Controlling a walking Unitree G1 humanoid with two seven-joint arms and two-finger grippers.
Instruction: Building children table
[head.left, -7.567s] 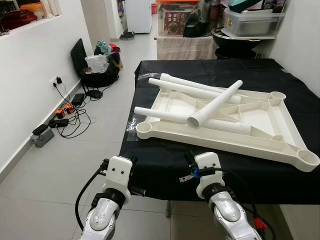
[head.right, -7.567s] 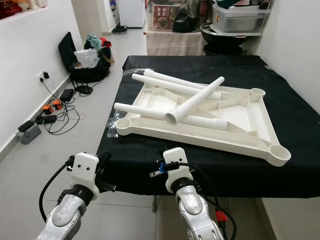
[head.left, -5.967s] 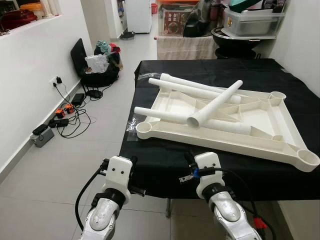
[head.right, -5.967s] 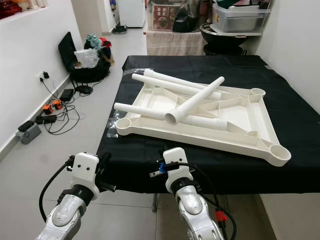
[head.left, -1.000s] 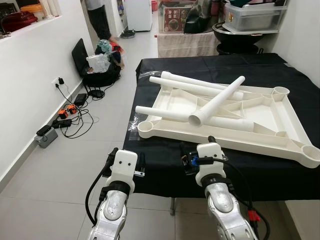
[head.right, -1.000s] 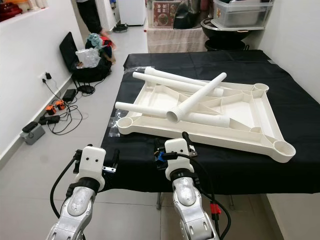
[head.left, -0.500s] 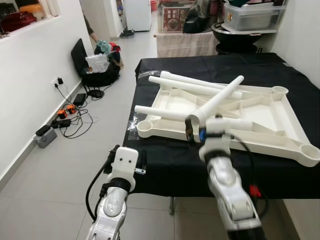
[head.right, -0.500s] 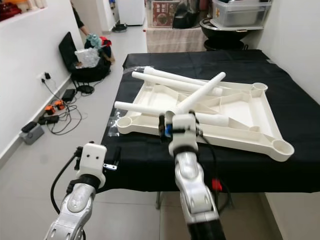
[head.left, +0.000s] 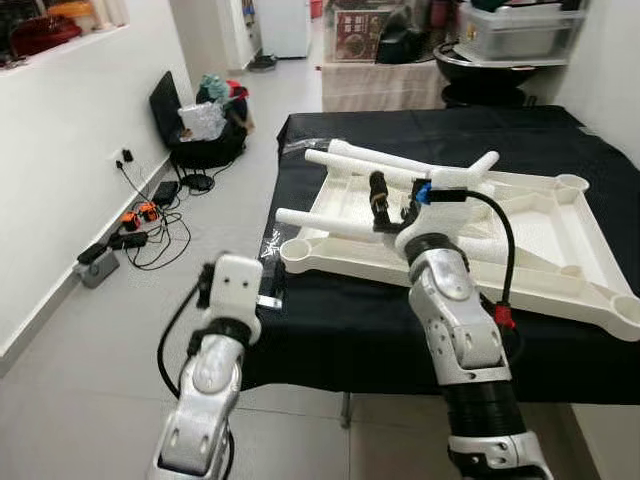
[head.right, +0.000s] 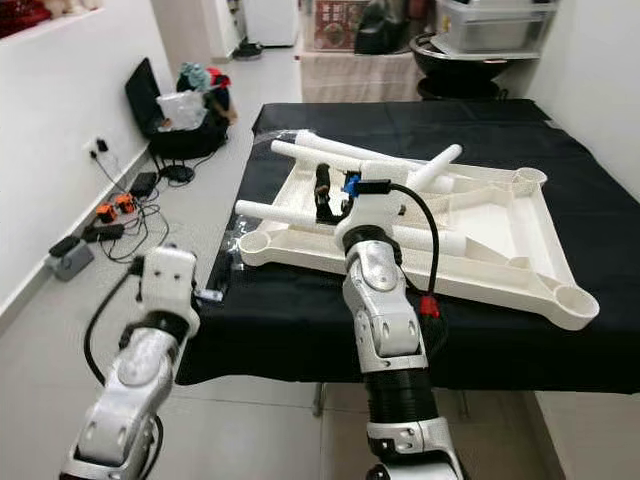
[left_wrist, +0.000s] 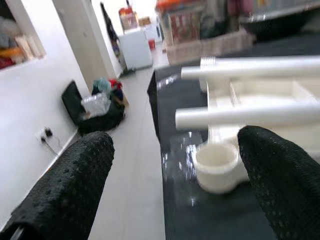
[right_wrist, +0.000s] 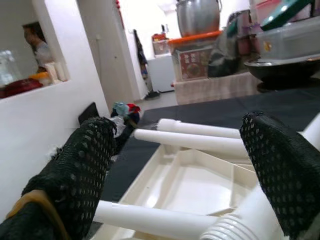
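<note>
Tabletop (head.left: 540, 235): white plastic, upside down on the black-covered table (head.left: 330, 320), ribbed underside up, round leg sockets at the corners.
Near-left socket (left_wrist: 216, 160): at the tabletop's corner nearest the left gripper, mouth open upward.
Legs: four white tubes lying loose across the tabletop.
Two far legs (head.right: 330, 150): side by side along the tabletop's far-left edge, ends overhanging the rim.
Near leg (head.left: 315, 222): across the tabletop's left end, tip jutting past the rim above the near-left socket.
Slanted leg (head.left: 478, 168): propped over the others, threaded end (right_wrist: 227, 232) pointing toward the right gripper.
Right gripper (right_wrist: 180, 165): raised over the tabletop's near-left part, aimed across the legs; black fingers (right_wrist: 280, 165) spread wide, threaded end of the slanted leg below them, no grip visible.
Left gripper (left_wrist: 175, 190): raised, off the table's near-left edge, just short of the near-left socket; fingers (left_wrist: 75, 180) wide apart, nothing between them.
Floor left of the table: black bag (head.left: 195, 135) stuffed with plastic against the white wall, power strip and tangled cables (head.left: 140, 225) nearer.
Beyond the table's far end: clear storage bin (head.left: 520, 30) on a dark stand, white appliance (head.left: 285, 25) in the passage.
Person (right_wrist: 37, 42): partly seen past the wall ledge in the right wrist view.
</note>
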